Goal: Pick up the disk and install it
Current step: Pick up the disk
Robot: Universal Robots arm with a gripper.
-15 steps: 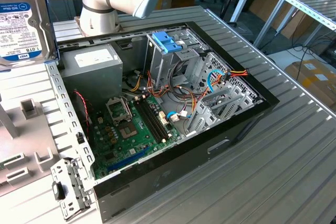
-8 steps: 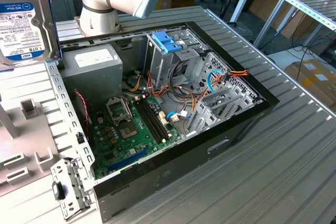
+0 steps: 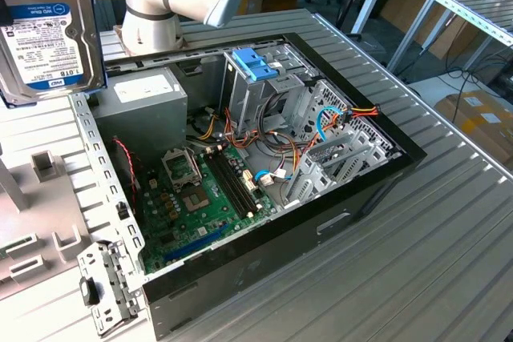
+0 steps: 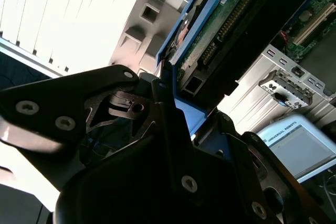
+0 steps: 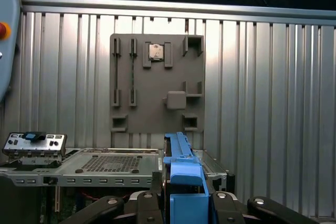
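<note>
Carry step, by the look of it. Gripping the disk [image 3: 50, 28] tight in the gripper [image 5: 185, 195], up high at the exterior view's left, well apart from the open computer case [image 3: 240, 266]. Not installed yet. Probably calls for squaring to the drive cage [image 3: 268, 94] by the blue latch [image 3: 255, 62], then sliding in straight.

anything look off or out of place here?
Nothing spilled or visibly damaged. The disk is out of the open case, clamped in the gripper by its blue carrier. One oddity is a metal bracket that sits askew outside the case's corner, low on the exterior view's left. Cables lie loose inside.
</note>
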